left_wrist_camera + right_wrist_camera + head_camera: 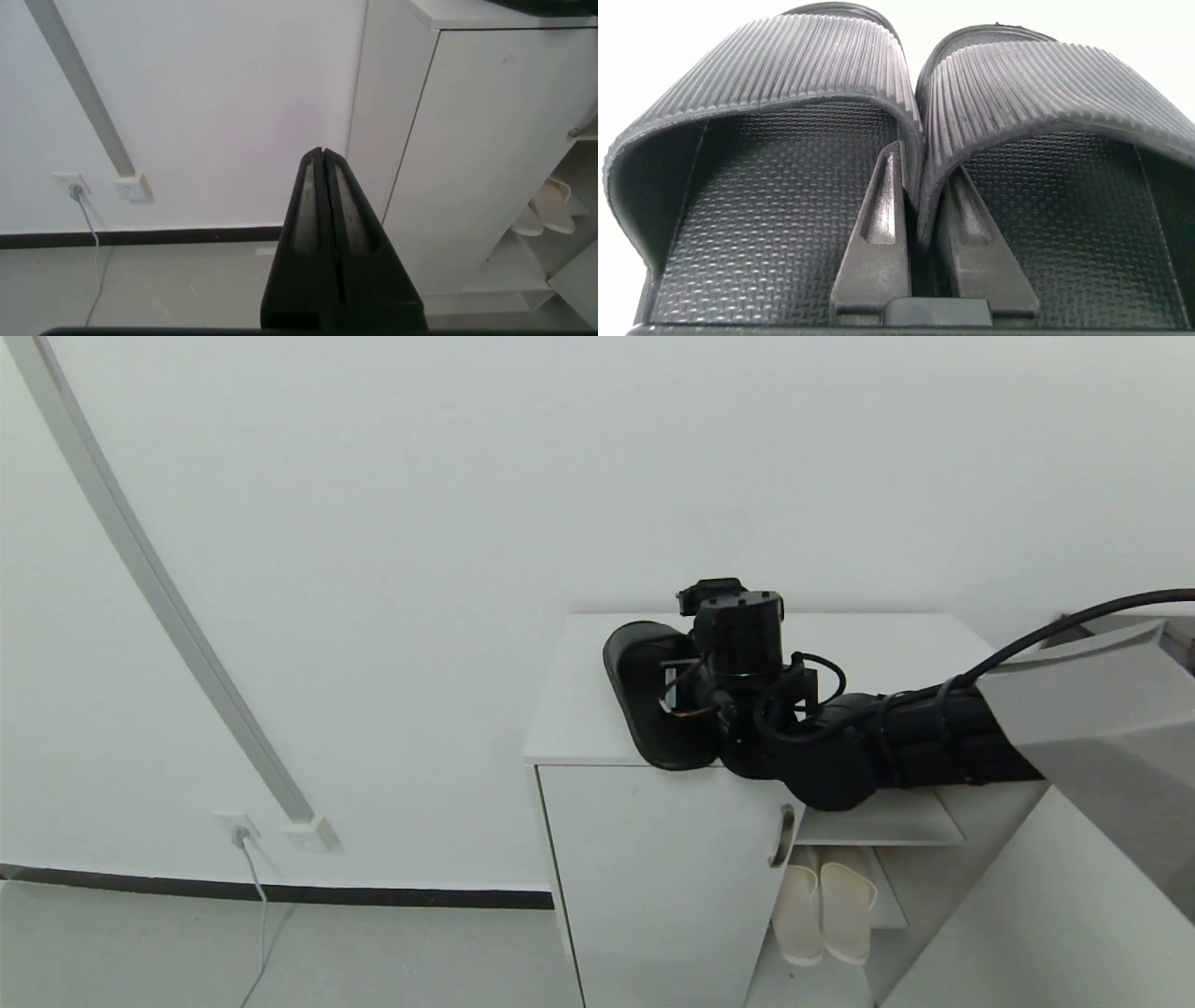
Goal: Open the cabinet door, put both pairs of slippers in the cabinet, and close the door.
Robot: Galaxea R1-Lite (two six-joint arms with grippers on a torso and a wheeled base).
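A pair of black slippers (649,709) lies side by side on top of the white cabinet (579,709), at its front left. My right gripper (686,695) is down on them. In the right wrist view one finger sits inside each slipper, and the right gripper (920,163) is shut on the two adjoining strap walls of the black slippers (785,140). A pair of white slippers (826,901) stands on a lower shelf inside the open right half of the cabinet. My left gripper (322,154) hangs low to the left of the cabinet (486,159), shut with nothing in it.
The cabinet's left door (653,877) is closed, with a handle (784,835) on its right edge. The right door (1027,915) swings open toward me. A slanted conduit (168,597) runs down the wall to sockets (233,823) with a cable.
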